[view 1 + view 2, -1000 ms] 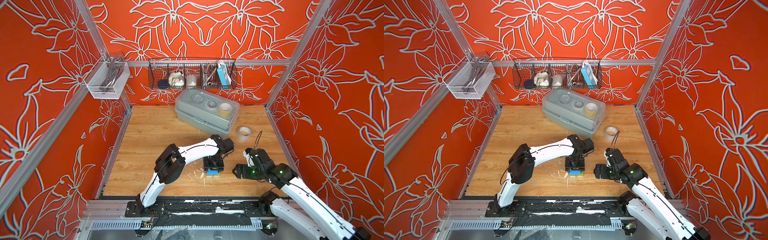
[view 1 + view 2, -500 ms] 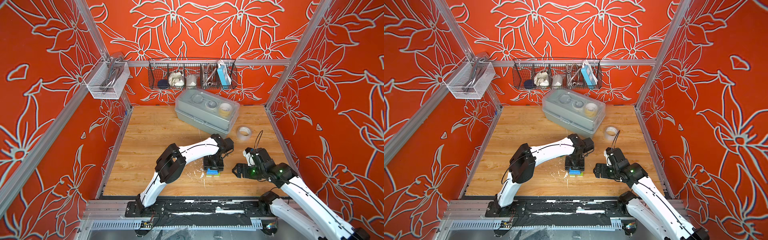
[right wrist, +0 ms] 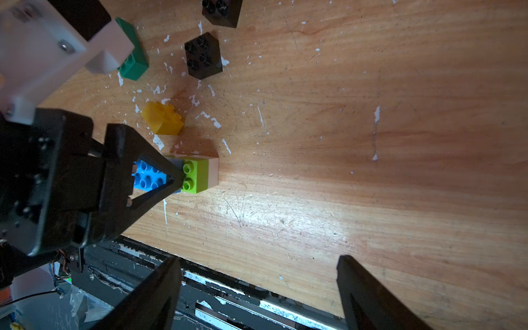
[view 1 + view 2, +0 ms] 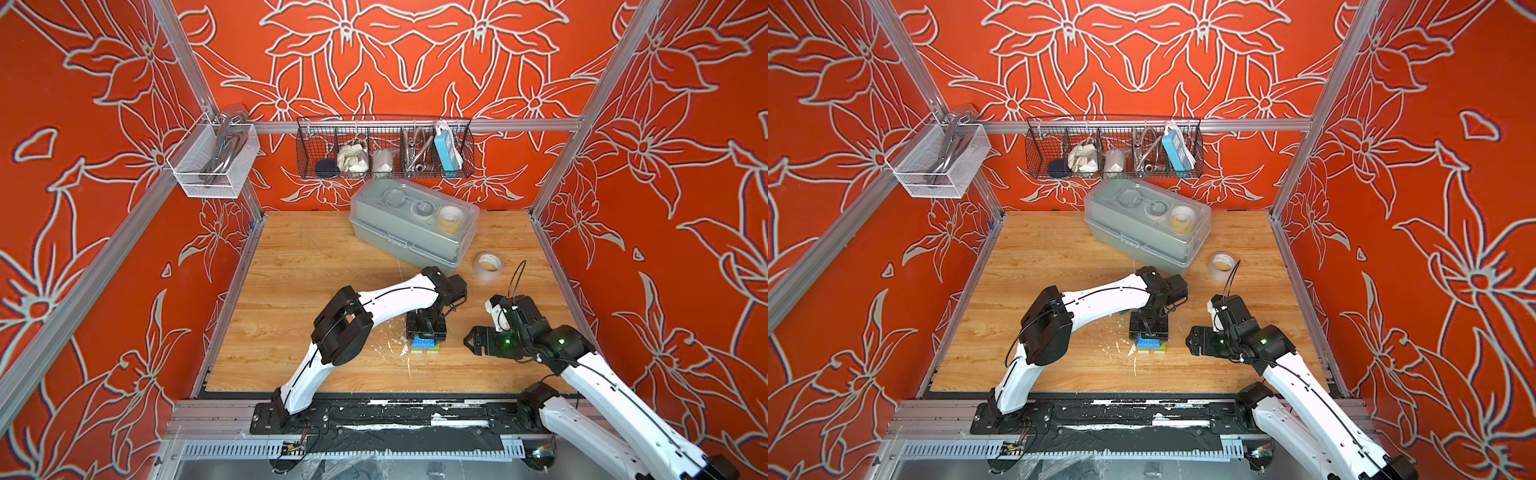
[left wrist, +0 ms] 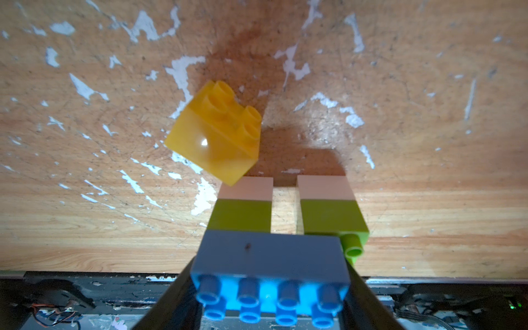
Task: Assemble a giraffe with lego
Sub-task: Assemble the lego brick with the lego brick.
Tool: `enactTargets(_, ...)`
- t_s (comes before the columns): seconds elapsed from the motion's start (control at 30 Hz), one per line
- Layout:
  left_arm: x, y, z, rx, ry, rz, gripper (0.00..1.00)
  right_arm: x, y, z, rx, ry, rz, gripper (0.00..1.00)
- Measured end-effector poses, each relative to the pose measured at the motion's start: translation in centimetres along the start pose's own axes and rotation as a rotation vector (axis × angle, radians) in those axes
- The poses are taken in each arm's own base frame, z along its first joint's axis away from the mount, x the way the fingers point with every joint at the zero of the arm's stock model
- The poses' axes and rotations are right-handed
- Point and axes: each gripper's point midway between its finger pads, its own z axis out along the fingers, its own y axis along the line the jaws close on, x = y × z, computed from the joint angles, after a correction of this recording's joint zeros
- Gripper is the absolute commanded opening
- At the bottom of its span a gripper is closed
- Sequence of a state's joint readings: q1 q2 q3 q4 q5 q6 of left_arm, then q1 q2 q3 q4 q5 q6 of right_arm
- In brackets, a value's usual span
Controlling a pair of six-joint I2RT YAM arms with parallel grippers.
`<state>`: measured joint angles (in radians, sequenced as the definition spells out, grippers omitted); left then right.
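Legs (image 5: 243, 214) and blue body (image 5: 270, 257) were joined. Body was held by left end effector (image 5: 268, 297). Right end effector (image 3: 258, 258) was released. Yellow brick (image 5: 217, 134) was left unplaced.

Colours: blue brick (image 5: 270, 257), lime-and-white legs (image 5: 243, 205), yellow brick (image 5: 214, 137), black bricks (image 3: 203, 58), dark green brick (image 3: 134, 61) (walls (image 4: 415, 62) orange-red, white floral outlines).

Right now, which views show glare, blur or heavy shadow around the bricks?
Left wrist view: the blue brick nearest the lens is soft, a glare spot sits on the yellow brick, shadow falls beyond the legs. Right wrist view: a bright patch on the table. Top views: evenly lit.
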<state>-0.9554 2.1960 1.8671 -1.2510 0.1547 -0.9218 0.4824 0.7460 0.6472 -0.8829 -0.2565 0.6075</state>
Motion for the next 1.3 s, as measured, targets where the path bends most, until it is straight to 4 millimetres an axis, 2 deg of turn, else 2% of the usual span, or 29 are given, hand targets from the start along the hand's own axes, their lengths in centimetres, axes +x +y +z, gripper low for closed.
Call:
enactTargets(0.07, 0.0, 0.0, 0.0, -0.001, 0.0, 0.002, 0.61, 0.0, 0.0, 0.0, 0.0, 0.0, 0.0, 0.9)
enactTargets(0.23, 0.0, 0.0, 0.0, 0.0, -0.002, 0.009, 0.66, 0.0, 0.0, 0.0, 0.0, -0.001, 0.0, 0.9)
enactTargets(0.4, -0.2, 0.0, -0.1, -0.004, -0.009, 0.024, 0.79, 0.0, 0.0, 0.0, 0.0, -0.001, 0.0, 0.9)
enactTargets(0.53, -0.2, 0.1, -0.1, -0.006, -0.013, 0.031, 0.86, 0.0, 0.0, 0.0, 0.0, -0.001, 0.0, 0.9)
enactTargets(1.3, -1.3, -0.7, -0.4, 0.034, -0.078, 0.037, 0.85, 0.0, -0.1, 0.0, 0.003, -0.002, 0.0, 0.89)
